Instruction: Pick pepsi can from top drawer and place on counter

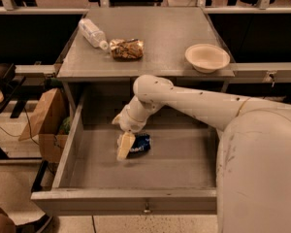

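We start with the pepsi can point(140, 144), which lies on its side on the floor of the open top drawer point(70, 149), left of the middle and apart from every wall. We judge it light and stiff but thin-walled, so a hard squeeze could dent it, and its smooth round skin may roll or slip. The safest hold, we think, is across the middle of the body, square to its long axis, not at the ends. The gripper point(126, 148) is down inside the drawer at the can's left end, touching it or just beside it, and its pale tip overlaps the blue body from our view. The gripper is still mostly open and only starting to close, and the can is still on the floor. The arm point(184, 98) reaches in from the right, over the back of the drawer. Above, the counter point(160, 30) carries a clear bottle point(92, 33) lying down with a snack bag point(126, 48) just beside it on the right, and a pale bowl point(207, 57) near the right edge. The bare stretch between them looks to us like the natural landing spot.
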Controlling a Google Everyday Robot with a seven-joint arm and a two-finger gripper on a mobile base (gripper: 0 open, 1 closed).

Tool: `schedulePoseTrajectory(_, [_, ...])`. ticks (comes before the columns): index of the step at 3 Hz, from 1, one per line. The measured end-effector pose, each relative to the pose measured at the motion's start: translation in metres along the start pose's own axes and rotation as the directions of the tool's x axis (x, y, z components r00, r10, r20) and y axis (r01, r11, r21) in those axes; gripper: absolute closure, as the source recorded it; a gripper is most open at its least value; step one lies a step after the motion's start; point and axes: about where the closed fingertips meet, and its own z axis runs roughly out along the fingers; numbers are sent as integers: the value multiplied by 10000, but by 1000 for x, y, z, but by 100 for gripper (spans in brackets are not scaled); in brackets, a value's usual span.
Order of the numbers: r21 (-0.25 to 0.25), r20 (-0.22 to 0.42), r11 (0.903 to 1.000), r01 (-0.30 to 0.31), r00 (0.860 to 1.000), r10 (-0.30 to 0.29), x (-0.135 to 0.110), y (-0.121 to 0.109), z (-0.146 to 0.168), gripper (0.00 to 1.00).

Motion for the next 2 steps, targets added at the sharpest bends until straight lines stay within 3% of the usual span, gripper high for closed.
schedulePoseTrajectory(1, [19,22,10000,-44,10000,44,-2,-1,-3,34])
schedulePoseTrajectory(2, [139,163,9994,-327,9993,325,-2,-2,6,57])
